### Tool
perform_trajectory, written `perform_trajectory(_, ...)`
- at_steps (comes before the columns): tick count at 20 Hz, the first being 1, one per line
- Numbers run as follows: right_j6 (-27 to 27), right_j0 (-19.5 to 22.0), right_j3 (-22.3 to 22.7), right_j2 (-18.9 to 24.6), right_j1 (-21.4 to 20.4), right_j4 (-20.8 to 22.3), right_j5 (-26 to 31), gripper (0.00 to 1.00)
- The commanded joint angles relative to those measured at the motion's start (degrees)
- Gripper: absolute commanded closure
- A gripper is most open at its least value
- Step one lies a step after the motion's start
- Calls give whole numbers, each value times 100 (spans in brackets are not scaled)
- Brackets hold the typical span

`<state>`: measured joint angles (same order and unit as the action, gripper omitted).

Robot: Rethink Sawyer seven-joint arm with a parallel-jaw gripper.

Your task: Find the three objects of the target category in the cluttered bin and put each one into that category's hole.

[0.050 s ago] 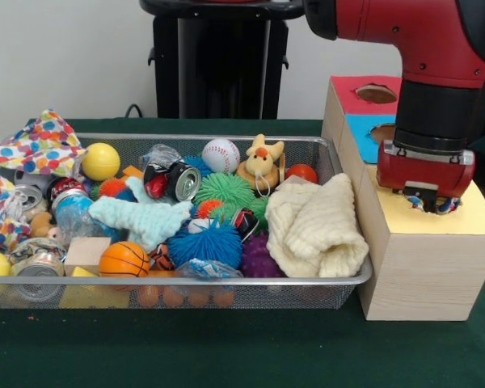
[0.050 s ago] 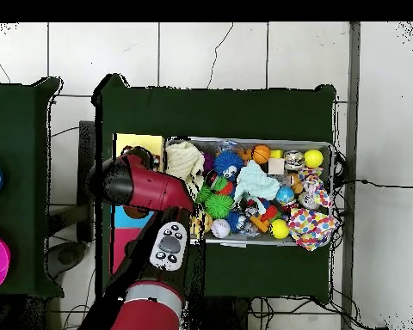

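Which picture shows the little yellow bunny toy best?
The front view. There the yellow bunny toy sits upright near the wire bin's far rim, beside the baseball, with ears and face plain to see. In the overhead view the clutter makes it too hard to pick out for sure.

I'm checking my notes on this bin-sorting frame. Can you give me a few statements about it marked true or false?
1. The gripper is over the yellow section of the wooden box. True.
2. The baseball lies at the near rim of the mesh bin. False: it lies near the far rim.
3. A cream knitted cloth lies at the bin's end nearest the wooden box. True.
4. The mini basketball rests on top of the wooden box. False: it is in the bin, near the front rim.
5. The yellow ball sits beside the polka-dot cloth. True.
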<state>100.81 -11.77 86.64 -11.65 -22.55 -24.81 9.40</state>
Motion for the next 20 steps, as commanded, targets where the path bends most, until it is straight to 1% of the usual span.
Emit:
perform_trajectory(1,746,307,-156,439,151,326,-498,100)
perform_trajectory(3,880,244,-184,364,231,216,-259,100)
perform_trajectory(6,916,236,-139,395,246,249,-272,100)
perform_trajectory(15,1006,137,-163,193,274,144,-67,100)
perform_trajectory(16,1013,120,-179,152,284,134,-50,0)
perform_trajectory(20,1015,72,-232,60,309,119,50,0)
